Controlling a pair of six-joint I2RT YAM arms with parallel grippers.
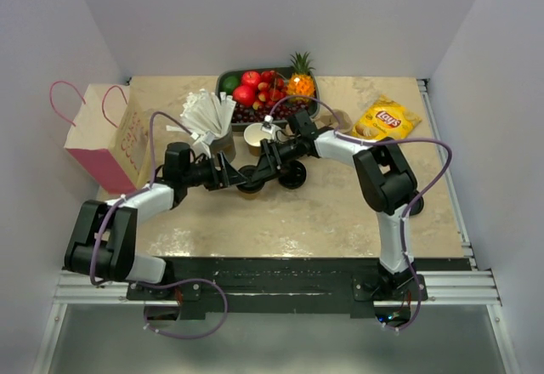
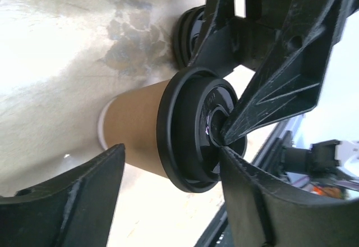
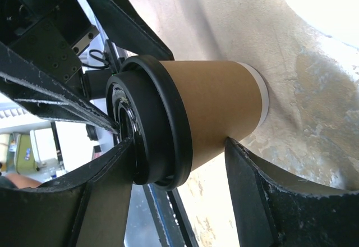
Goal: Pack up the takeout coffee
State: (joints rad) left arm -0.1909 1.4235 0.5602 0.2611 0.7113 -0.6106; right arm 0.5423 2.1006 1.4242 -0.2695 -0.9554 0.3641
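The takeout coffee (image 2: pixel 137 137), a small brown kraft-paper cup with a round black plastic lid (image 2: pixel 188 132) pressed on, stands upright on the mottled beige stone-look counter (image 1: pixel 297 221), about mid-counter, between the two arms.

The left pincer (image 2: pixel 171 163) comes at it from the left. Its jaws are parted and straddle the cup, one black finger (image 2: pixel 67 202) beside the paper wall and the other by the lid's rim; whether either pad presses the cup I cannot tell.

The right pincer (image 3: pixel 178 146) reaches in from the opposite side, also spread. One finger (image 3: pixel 106 196) lies across the top of the lid, its tip resting on the lid's centre as the left wrist view shows. The other finger (image 3: pixel 280 202) stands beside the cup's wall, near the base. It has the cup between its jaws.

Close by the cup are a stack of loose flat black lids (image 1: pixel 293 174) and a lidless paper cup with a white inside (image 1: pixel 257 136). Farther back sits a dark tray of fruit (image 1: pixel 268 89). A yellow bag of crisps (image 1: pixel 387 121) lies at the right, and a pink paper bag with looped handles (image 1: pixel 102 140) stands at the left edge.
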